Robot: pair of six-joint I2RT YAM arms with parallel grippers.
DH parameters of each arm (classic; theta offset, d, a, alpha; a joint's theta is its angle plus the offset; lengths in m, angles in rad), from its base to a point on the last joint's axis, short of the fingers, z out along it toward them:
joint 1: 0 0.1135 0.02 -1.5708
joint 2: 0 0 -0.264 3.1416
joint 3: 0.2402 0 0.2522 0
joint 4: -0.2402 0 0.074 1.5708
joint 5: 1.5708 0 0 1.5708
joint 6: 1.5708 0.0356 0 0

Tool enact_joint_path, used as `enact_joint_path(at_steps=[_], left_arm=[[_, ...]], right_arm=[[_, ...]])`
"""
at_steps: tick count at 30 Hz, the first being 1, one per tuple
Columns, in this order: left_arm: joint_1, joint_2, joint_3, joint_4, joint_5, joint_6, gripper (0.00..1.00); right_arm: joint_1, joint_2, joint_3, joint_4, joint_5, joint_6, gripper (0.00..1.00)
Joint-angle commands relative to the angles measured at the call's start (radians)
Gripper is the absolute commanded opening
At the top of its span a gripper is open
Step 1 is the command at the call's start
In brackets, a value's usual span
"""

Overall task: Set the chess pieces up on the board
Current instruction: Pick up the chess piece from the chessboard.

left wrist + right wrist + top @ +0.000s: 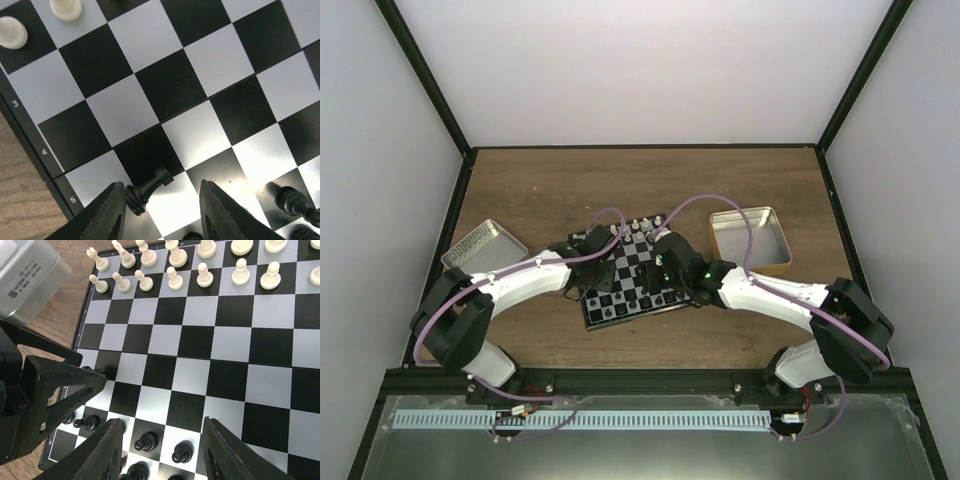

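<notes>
The board [632, 262] lies in the middle of the table under both arms. Cream pieces [205, 260] fill its far two rows and black chess pieces [145, 442] stand along its near rows. One black rook [147, 189] lies on its side near the board's left edge. My left gripper [161, 184] hangs low over it, open, the rook's base against the left finger [107, 210] and the right finger well apart from it. My right gripper [162, 420] is open above two black pawns and holds nothing.
An open metal tin [483, 247] sits left of the board and a gold-walled one [750, 240] to its right. In the right wrist view the left arm's fingers [50, 390] reach in close at the left. Two cream pawns [11, 32] stand near the left gripper's far side.
</notes>
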Motion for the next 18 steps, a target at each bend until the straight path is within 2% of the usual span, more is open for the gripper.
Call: enact_joint_path(at_steps=[1, 11, 15, 18], left_arm=[[0.007, 0.023, 0.027, -0.043, -0.017, 0.022, 0.44], [0.015, 0.068, 0.026, -0.042, -0.009, 0.044, 0.36], [0.017, 0.063, 0.012, -0.026, 0.02, 0.058, 0.25], [0.018, 0.068, 0.008, -0.018, 0.032, 0.063, 0.23]], right_arm=[[-0.012, -0.026, -0.01, 0.022, -0.008, 0.0, 0.46], [-0.019, -0.029, -0.023, 0.022, -0.009, 0.006, 0.46], [-0.02, -0.026, -0.024, 0.023, -0.008, 0.01, 0.45], [-0.02, -0.024, -0.023, 0.024, -0.01, 0.011, 0.45]])
